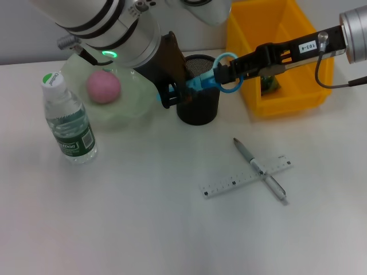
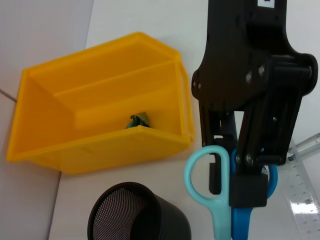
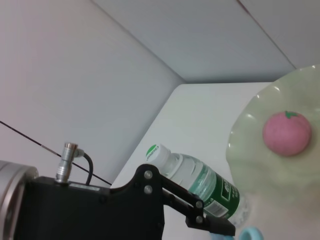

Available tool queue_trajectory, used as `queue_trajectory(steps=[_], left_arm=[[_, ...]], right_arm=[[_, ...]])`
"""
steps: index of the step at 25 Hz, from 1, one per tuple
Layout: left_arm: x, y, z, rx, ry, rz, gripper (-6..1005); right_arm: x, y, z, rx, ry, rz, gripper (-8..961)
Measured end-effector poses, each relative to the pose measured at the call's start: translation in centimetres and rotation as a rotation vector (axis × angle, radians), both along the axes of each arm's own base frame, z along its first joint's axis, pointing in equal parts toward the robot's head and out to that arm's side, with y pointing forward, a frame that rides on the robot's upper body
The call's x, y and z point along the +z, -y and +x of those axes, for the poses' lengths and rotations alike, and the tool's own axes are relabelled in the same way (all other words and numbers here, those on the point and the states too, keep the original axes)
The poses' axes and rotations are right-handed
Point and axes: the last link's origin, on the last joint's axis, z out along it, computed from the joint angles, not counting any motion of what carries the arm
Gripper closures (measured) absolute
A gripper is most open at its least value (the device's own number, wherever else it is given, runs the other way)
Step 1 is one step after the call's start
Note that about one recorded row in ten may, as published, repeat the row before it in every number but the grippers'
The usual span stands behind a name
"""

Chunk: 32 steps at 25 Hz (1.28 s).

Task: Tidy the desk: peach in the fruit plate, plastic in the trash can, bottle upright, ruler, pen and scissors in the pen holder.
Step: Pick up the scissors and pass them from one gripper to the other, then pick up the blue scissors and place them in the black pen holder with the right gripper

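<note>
Light-blue scissors (image 1: 203,82) (image 2: 220,220) hang level over the black mesh pen holder (image 1: 198,112) (image 2: 140,215). My left gripper is shut on their blade end, and my right gripper is at the handles. A pink peach (image 1: 104,86) (image 3: 287,134) lies in the pale green fruit plate (image 1: 135,106) (image 3: 245,150). The bottle (image 1: 67,123) (image 3: 200,182) stands upright at the left. On the table, the pen (image 1: 261,170) lies across the clear ruler (image 1: 241,180) (image 2: 305,190). Green plastic (image 1: 269,85) (image 2: 137,121) sits in the yellow trash can (image 1: 287,97) (image 2: 100,145).
The yellow bin stands just right of the pen holder and the fruit plate just left of it, so both arms meet in a tight spot. White tabletop stretches toward the front and left front.
</note>
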Motion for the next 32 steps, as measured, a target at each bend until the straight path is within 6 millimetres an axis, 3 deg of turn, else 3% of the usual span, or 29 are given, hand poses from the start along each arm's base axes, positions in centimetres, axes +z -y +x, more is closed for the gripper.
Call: queue_trajectory(steps=[10,25,30,32], left_arm=[[-0.08,0.04,-0.05,-0.009,-0.004,-0.003,715],[-0.10,0.40,0.52,-0.019,0.019,-0.021,709],[0.10,0.41,0.38,-0.012,0.028,-0.013,478],[0.25,0.45,0.31,-0.010,0.032,-0.008,434]], right_arm=[[-0.17,-0.31,0.32,0.016,0.021,0.033,820],[-0.03,-0.25,0.00,0.044,0.003,0.040,861],[0.06,0.03,0.27,0.041,-0.004,0.036,870],[0.12,0.06,0.35,0.039,-0.005,0.038,870]])
